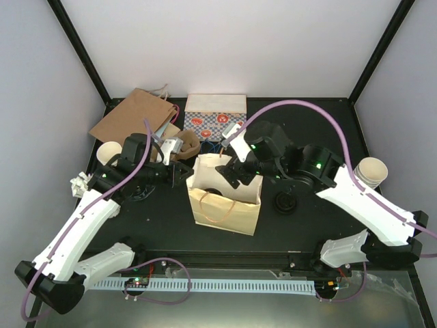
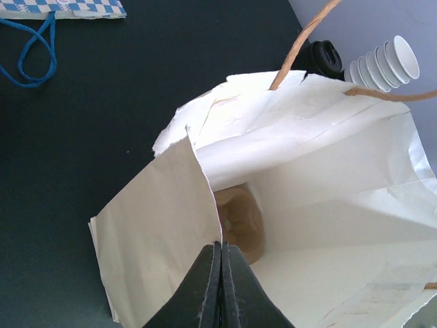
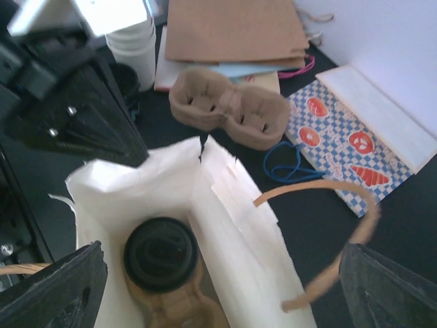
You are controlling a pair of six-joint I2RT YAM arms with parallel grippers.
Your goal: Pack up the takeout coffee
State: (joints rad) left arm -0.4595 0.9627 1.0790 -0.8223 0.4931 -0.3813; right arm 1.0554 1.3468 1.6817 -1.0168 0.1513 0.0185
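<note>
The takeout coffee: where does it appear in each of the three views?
Top external: dark patch in the mouth of the white paper bag, probably the lid of the takeout coffee.
Left wrist: not visible; only the bag's inside and part of the brown cup carrier show.
Right wrist: takeout coffee lower centre-left, inside the bag.
Shared landmark: the white paper bag.

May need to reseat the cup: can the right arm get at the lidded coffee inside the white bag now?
Probably yes. The right gripper hangs open above the mouth of the white bag, the left gripper pinches its rim, and the lidded coffee sits uncovered below; the handle loops aside.
</note>
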